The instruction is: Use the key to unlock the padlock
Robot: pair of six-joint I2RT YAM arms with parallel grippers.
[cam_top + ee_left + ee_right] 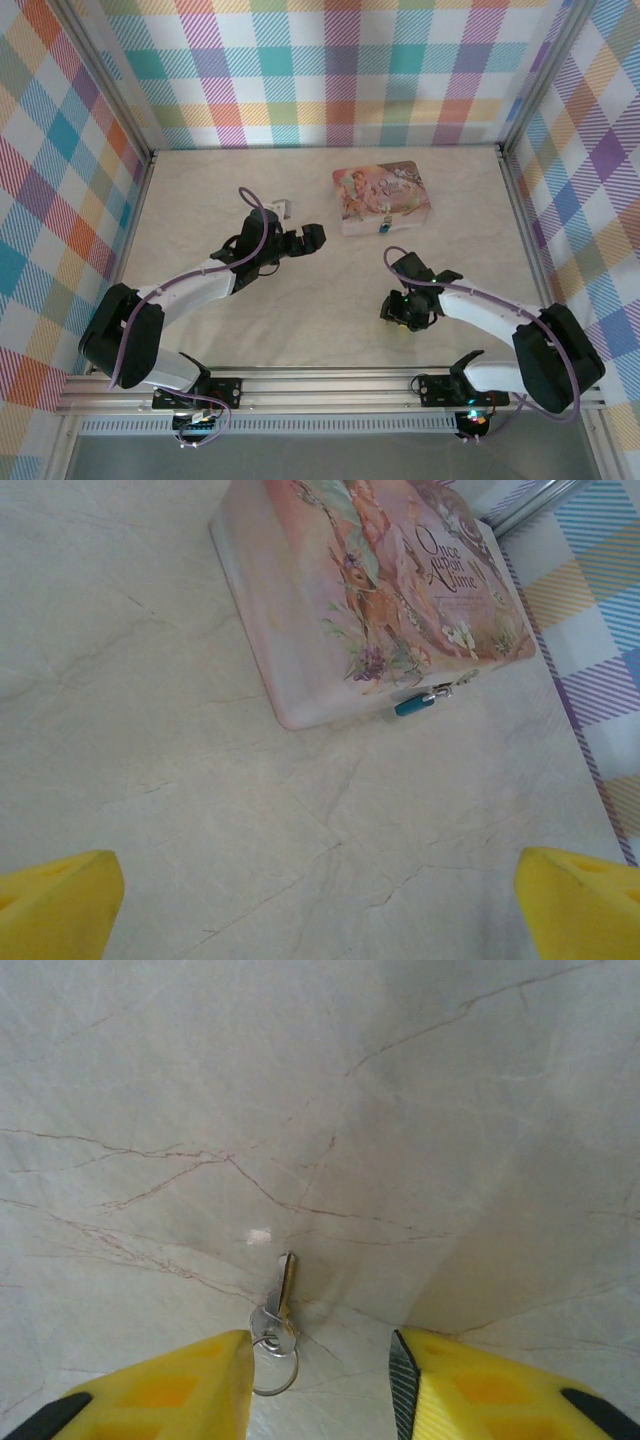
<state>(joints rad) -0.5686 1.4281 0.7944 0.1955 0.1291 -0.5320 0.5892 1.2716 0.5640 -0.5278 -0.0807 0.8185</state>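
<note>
Key [283, 1300] lies flat on table [450, 1110] below right gripper [320, 1348], jaws spread and empty, key off-centre near one side. Centre first, descend, pinch head, leave blade free. Padlock [412, 706] hangs on tin box [350, 590] front; left gripper [315, 880] released, empty.

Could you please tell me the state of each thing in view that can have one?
Tin box: lid shut, padlock on its clasp.
Padlock: hooked through the clasp, apparently locked, no key in it.
Key: lying flat on the table, not gripped.
Left gripper: open, empty.
Right gripper: open, key lying at its fingertips.
</note>
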